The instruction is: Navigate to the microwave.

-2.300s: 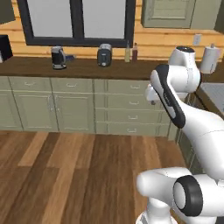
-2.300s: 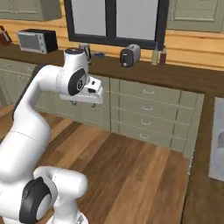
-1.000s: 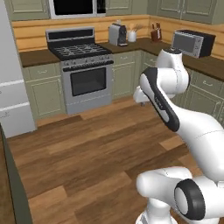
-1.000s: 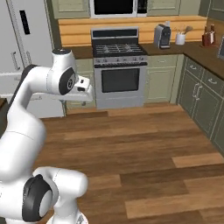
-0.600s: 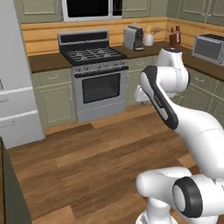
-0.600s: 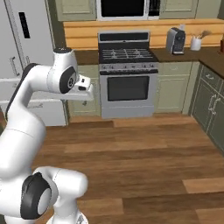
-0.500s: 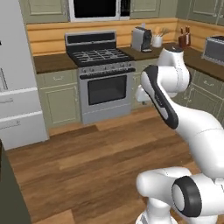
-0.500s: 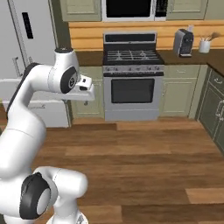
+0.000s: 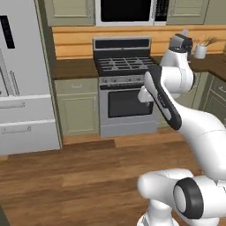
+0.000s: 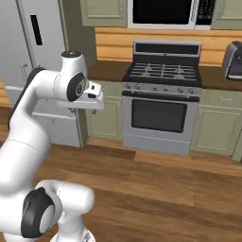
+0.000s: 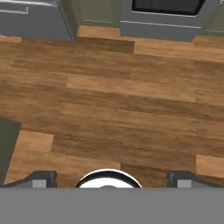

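Above the hand (image 10: 87, 108), the microwave (image 10: 163, 12)

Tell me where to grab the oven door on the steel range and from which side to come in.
Grip the horizontal bar handle along the top of the range's oven door, coming straight from the front. The bar seems to stand slightly proud of the door, so the fingers could probably close above and below it.

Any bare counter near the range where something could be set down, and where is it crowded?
Bare dark counter lies between the fridge and the range. Right of the range, the counter holds a coffee machine and a utensil cup.
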Robot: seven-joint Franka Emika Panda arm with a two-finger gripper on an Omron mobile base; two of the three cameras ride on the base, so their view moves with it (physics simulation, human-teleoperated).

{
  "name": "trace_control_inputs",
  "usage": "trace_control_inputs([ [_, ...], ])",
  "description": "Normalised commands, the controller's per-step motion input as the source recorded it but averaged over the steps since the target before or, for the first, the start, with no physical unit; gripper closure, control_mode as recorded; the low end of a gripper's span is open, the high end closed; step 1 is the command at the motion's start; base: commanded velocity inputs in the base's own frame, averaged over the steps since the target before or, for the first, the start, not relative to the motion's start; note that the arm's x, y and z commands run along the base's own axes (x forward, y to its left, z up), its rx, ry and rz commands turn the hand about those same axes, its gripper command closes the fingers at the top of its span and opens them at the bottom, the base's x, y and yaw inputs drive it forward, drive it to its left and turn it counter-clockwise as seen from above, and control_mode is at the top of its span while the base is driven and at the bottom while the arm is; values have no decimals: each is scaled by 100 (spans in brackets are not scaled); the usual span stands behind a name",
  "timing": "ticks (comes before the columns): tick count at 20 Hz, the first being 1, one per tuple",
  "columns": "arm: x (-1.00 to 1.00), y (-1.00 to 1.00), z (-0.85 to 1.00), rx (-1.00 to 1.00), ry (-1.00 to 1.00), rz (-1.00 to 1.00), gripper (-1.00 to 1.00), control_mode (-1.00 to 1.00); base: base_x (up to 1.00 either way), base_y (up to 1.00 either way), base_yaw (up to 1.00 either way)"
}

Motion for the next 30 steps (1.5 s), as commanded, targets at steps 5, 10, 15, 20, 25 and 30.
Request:
trace_control_inputs([
  [5, 0, 0, 0, 0, 0, 0, -100, 100, 82, -83, 21],
  [10, 0, 0, 0, 0, 0, 0, -100, 100, 38, -99, 0],
  [15, 0, 0, 0, 0, 0, 0, -100, 100, 55, -13, 1],
  [20, 0, 0, 0, 0, 0, 0, -100, 100, 100, -29, 1],
  [25, 0, 0, 0, 0, 0, 0, -100, 100, 100, -63, 0],
  [30, 0, 0, 0, 0, 0, 0, -100, 100, 93, 7, 0],
])
